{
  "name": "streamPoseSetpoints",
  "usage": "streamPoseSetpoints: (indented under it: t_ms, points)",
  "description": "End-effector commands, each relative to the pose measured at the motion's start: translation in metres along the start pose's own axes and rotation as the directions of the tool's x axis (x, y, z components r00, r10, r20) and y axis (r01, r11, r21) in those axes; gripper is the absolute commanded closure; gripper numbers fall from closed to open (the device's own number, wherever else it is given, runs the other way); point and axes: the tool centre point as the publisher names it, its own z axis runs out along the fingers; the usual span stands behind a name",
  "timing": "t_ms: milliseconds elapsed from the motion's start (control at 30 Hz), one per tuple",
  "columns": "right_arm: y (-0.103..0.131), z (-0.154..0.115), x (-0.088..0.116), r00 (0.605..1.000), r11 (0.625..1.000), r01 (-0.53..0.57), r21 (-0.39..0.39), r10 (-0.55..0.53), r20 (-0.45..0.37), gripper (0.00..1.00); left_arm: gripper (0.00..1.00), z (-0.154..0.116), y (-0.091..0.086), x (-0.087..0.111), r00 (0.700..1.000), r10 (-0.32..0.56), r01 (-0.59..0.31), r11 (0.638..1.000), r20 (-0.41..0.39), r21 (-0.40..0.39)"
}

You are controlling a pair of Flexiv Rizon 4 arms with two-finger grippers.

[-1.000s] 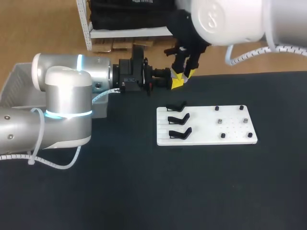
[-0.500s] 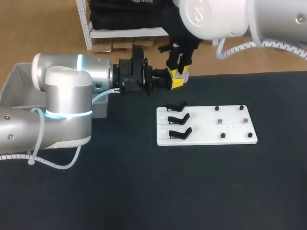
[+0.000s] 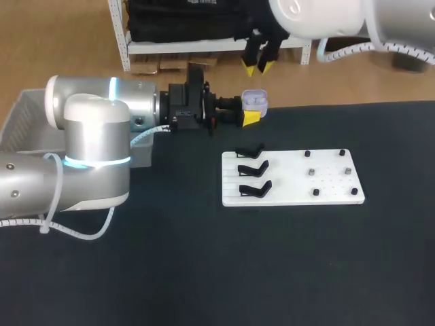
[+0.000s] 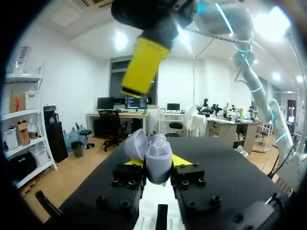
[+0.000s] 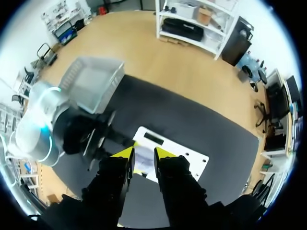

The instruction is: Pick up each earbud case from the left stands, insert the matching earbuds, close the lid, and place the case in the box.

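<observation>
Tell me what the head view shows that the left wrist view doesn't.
Only the head view: the whole white board with three black stands, the grey box, and the inside of the open earbud case. Only the left wrist view: the case's rounded outer shell, seated between both fingers of the left tool. Both: the case held by the left tool, the right tool above it with nothing in it, and the black table.
</observation>
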Motion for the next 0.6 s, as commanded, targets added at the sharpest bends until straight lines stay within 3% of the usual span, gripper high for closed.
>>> streamPoseSetpoints:
  t_ms: [33, 233, 600]
  points:
    - [-0.013, 0.021, -0.018, 0.999, 0.999, -0.032, 0.005, 0.032, -0.001, 0.73, 1.00, 0.000, -0.001, 0.002, 1.000, 0.005, -0.005, 1.000, 0.008, -0.006]
    - [-0.026, 0.042, -0.022, 0.996, 0.996, -0.087, -0.006, 0.087, -0.030, 0.73, 1.00, 0.000, -0.001, 0.002, 1.000, 0.005, -0.005, 1.000, 0.008, -0.006]
    - [-0.018, 0.051, 0.013, 0.992, 0.995, -0.096, -0.021, 0.093, -0.086, 0.74, 1.00, 0.000, -0.001, 0.002, 1.000, 0.005, -0.005, 1.000, 0.008, -0.006]
